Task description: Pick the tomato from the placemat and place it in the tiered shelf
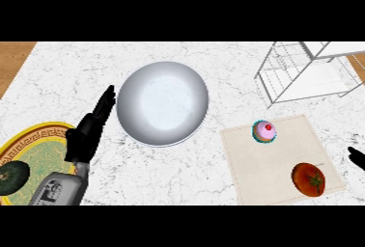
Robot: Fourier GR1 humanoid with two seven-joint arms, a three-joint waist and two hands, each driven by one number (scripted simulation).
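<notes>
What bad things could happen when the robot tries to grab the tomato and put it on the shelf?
The tomato lies near the placemat's lower right corner, and it is round, so a nudge from the right hand might roll it away. The cupcake sits on the same placemat, roughly between the tomato and the tiered shelf, so a low carry could knock it over. The shelf's wire frame looks narrow, so the hand might bump it going in.
</notes>
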